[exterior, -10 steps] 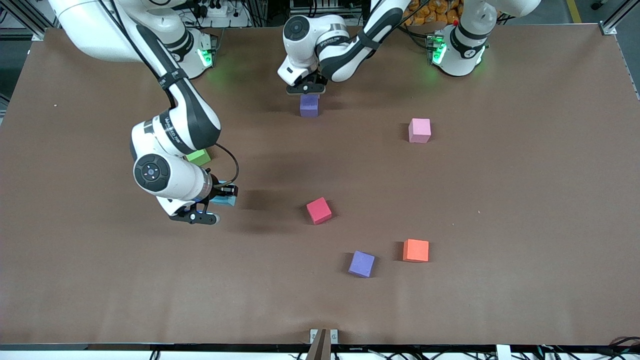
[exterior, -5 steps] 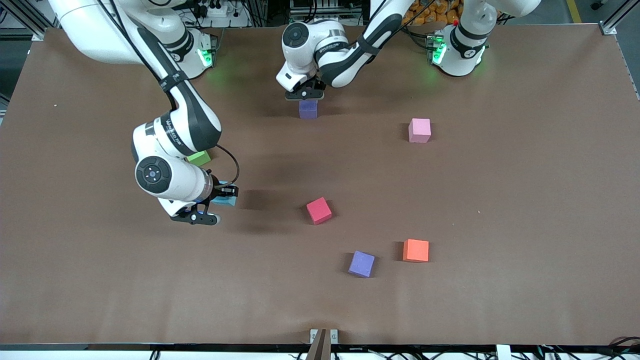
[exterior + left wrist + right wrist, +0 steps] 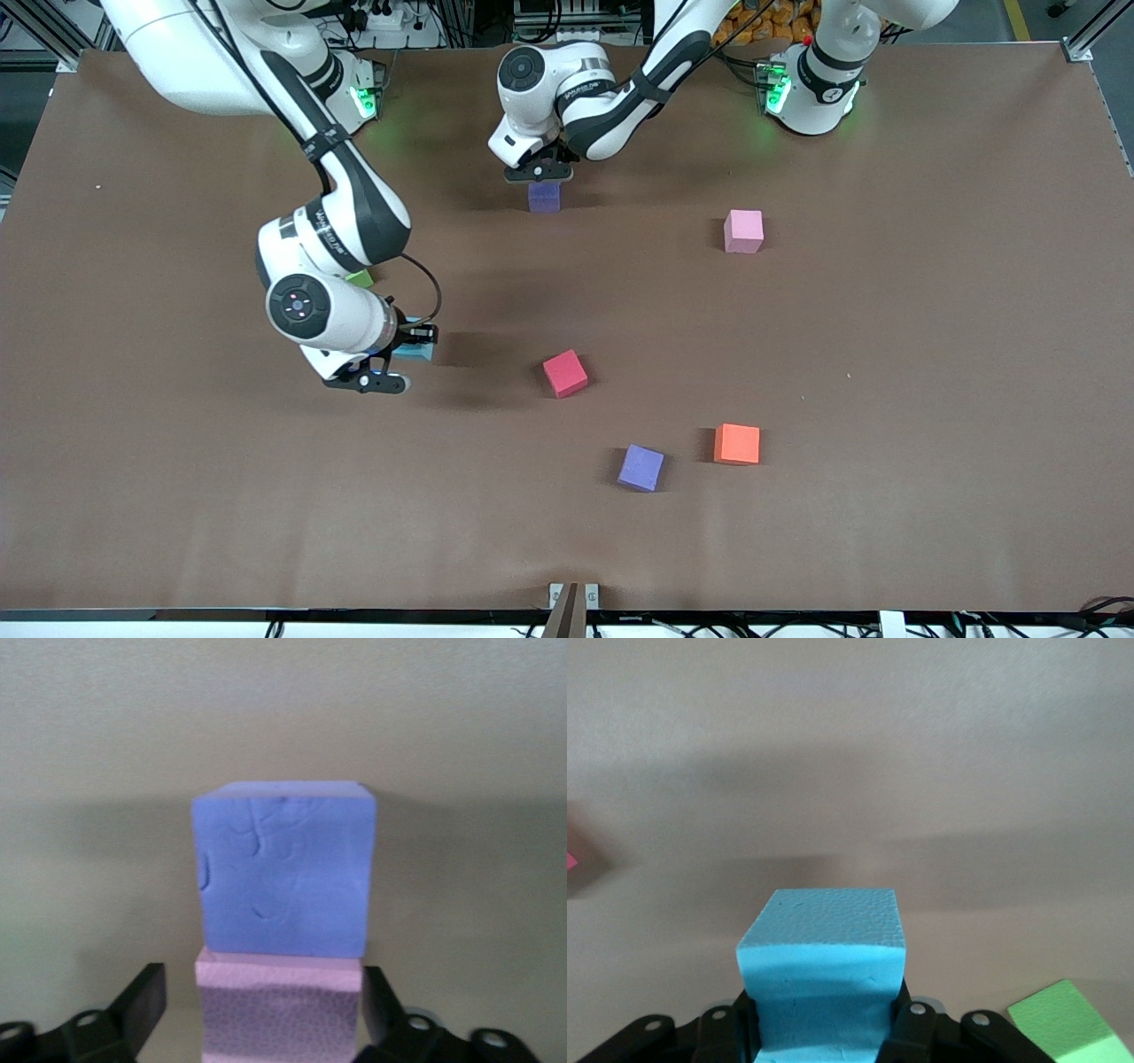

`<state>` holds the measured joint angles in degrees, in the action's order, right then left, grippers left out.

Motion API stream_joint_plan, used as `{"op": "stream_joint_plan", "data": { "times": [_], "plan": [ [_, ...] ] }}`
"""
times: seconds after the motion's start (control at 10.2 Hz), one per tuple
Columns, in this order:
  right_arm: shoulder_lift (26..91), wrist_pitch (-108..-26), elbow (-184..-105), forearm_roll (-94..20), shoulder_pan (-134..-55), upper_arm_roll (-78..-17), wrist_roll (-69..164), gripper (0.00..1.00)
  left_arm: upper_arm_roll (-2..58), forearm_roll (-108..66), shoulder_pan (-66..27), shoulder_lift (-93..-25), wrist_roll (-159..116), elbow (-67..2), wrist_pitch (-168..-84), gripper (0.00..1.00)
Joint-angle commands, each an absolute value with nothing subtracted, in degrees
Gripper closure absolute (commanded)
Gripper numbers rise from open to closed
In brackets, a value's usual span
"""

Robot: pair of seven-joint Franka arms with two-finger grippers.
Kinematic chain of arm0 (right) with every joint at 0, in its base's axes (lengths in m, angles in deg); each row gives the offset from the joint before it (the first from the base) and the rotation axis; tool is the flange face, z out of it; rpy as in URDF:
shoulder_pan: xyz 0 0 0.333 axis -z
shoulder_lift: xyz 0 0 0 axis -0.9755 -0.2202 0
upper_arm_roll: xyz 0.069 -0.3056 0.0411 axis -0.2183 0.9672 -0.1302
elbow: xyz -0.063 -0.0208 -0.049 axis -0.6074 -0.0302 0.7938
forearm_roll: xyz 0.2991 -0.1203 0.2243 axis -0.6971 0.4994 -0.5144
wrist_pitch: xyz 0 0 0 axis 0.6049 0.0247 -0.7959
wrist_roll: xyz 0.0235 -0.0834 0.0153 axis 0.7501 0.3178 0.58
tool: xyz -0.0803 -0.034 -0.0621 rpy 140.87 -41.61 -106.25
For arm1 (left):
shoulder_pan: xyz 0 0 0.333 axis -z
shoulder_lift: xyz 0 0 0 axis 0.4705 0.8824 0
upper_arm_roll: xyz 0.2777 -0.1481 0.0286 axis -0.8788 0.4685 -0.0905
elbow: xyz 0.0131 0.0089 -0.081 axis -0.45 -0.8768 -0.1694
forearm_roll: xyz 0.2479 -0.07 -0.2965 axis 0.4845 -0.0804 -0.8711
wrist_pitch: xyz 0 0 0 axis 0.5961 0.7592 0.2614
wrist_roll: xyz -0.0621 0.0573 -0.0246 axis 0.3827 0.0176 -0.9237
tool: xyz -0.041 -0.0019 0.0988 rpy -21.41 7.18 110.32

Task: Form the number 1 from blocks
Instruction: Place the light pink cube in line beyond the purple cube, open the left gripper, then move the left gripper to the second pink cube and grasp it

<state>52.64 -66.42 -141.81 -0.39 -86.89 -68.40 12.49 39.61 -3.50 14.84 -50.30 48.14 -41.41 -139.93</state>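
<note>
Left claw (image 3: 538, 174): you have it low at twelve o'clock on the table (image 3: 886, 354), taking twelve as the robots' bases in the front view. Its fingers (image 3: 146, 997) stand apart on either side of a pink block (image 3: 279, 1005), gripping nothing.
Right claw (image 3: 822, 1017): you have it clamped on the teal block (image 3: 824, 935), lifted over the table at about nine o'clock from the centre.
Pink block at the left claw: it lies between the spread fingers. In the front view the claw hides it.
Purple block at twelve (image 3: 544, 197): it sits flat on the table, touching the pink one on its six o'clock side.
Second pink block (image 3: 743, 231): you will find it alone at about two o'clock, well apart from the rest.
Red block (image 3: 564, 373): it sits just off the centre toward six o'clock, turned slightly askew.
Second purple block (image 3: 640, 468): it lies at five o'clock, also turned askew.
Orange cube (image 3: 737, 444): it sits near that purple block, at four o'clock.
Green cube (image 3: 360, 278): it is at nine o'clock, mostly covered by the right arm.
</note>
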Motion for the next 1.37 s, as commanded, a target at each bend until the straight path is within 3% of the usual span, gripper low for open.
{"op": "stream_joint_plan", "data": {
  "times": [0.0,0.59,1.27],
  "plan": [
    [52.28,-66.63,-141.81,-1.51,-87.39,-70.05,9.95,1.0,40.2,-2.85,14.65,-54.64,48.28,-40.72,-132.95,0.0],
    [52.2,-66.8,-142.96,-1.51,-87.65,-71.91,8.8,1.0,40.11,-6.63,9.13,-64.23,43.28,-40.37,-124.92,0.0],
    [53.07,-73.92,-149.98,0.15,-89.14,-80.16,-2.35,1.0,39.67,-5.32,-14.06,-61.79,23.25,-35.72,-125.01,0.0]
  ]
}}
